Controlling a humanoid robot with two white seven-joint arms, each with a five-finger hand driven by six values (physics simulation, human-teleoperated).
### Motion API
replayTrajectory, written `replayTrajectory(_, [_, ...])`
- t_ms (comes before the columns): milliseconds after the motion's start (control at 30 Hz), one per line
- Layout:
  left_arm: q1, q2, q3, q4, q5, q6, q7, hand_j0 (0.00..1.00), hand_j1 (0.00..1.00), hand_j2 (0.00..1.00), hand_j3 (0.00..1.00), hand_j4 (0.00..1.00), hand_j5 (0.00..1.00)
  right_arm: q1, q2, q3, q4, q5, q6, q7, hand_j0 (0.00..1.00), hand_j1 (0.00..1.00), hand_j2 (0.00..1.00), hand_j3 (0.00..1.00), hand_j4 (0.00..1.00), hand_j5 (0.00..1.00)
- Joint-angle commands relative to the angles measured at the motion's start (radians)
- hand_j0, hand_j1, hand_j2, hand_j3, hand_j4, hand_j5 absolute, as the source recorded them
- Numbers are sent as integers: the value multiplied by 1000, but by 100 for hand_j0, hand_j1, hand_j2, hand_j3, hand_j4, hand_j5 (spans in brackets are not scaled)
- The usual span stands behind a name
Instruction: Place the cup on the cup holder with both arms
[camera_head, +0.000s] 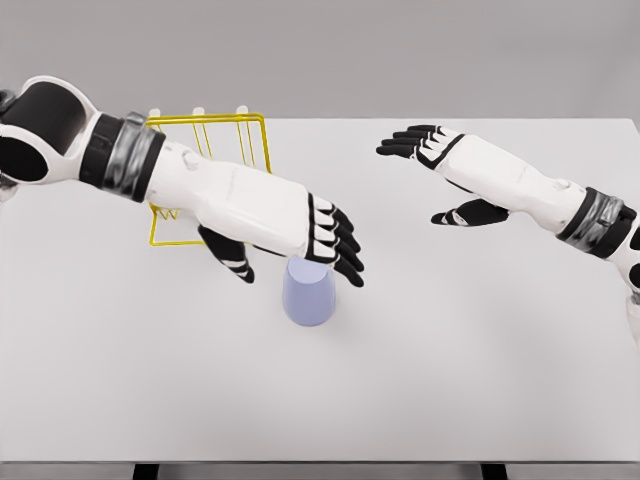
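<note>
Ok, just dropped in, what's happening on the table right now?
The left hand hovers over the pale blue cup, fingers spread, not gripping it. The cup stands on the white table, clear of the yellow wire cup holder behind the left arm. The right hand is open above the table's far right.

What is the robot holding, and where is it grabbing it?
Nothing yet. The left hand hovers open above the cup, fingers spread, not closed around it. The right hand is open too, away from the cup.
</note>
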Motion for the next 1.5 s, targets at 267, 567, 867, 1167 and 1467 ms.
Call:
replayTrajectory(267, [26,-58,4,57,-118,3,0,95,95,95,95,95,95,0,-1,0,0,2,3,-1,100,100,100,100,100,100])
replayTrajectory(567, [66,-111,13,134,-184,3,0,95,95,95,95,95,95,-2,-1,0,1,9,3,-1,100,100,100,100,100,100])
replayTrajectory(867, [106,-157,16,195,-224,3,0,95,95,95,95,95,95,-2,1,0,1,12,3,-1,100,100,100,100,100,100])
replayTrajectory(1167, [138,-182,17,238,-244,3,0,95,95,95,95,95,95,-2,-1,0,1,12,3,-1,100,100,100,100,100,100])
replayTrajectory(1467, [172,-226,16,287,-267,3,0,95,95,95,95,95,95,-2,-1,0,1,14,3,-1,100,100,100,100,100,100])
